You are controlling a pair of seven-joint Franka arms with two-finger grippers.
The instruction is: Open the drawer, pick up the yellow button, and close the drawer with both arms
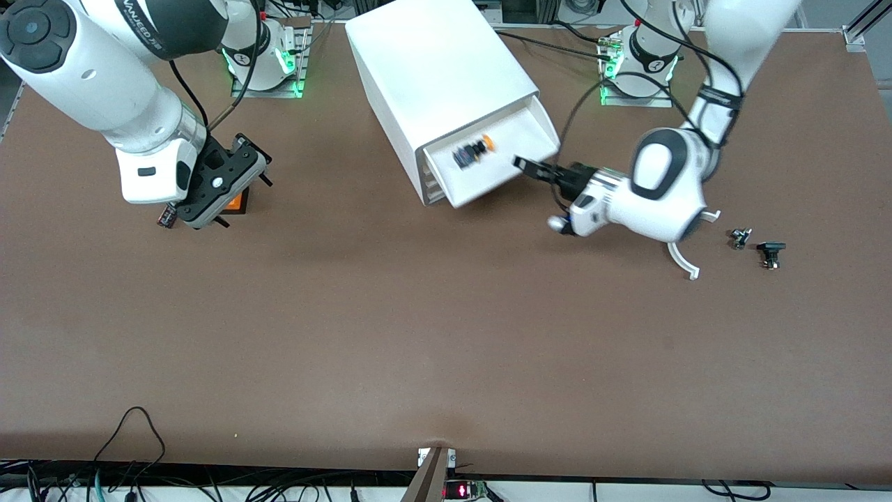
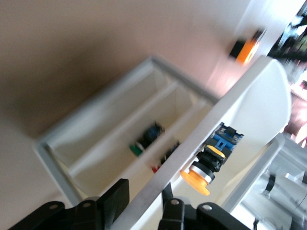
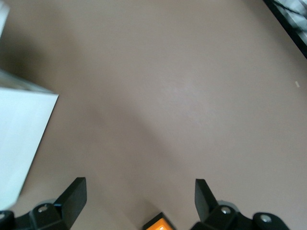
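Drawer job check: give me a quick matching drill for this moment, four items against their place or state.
Items:
1. drawer
2. button
3. left gripper
4. right gripper

States:
A. open, over the orange cube
B. pulled out of the cabinet
C. at the drawer's front panel, fingers either side of it
D. lying in the open drawer

Pairs: 1-B, 2-D, 3-C, 4-A
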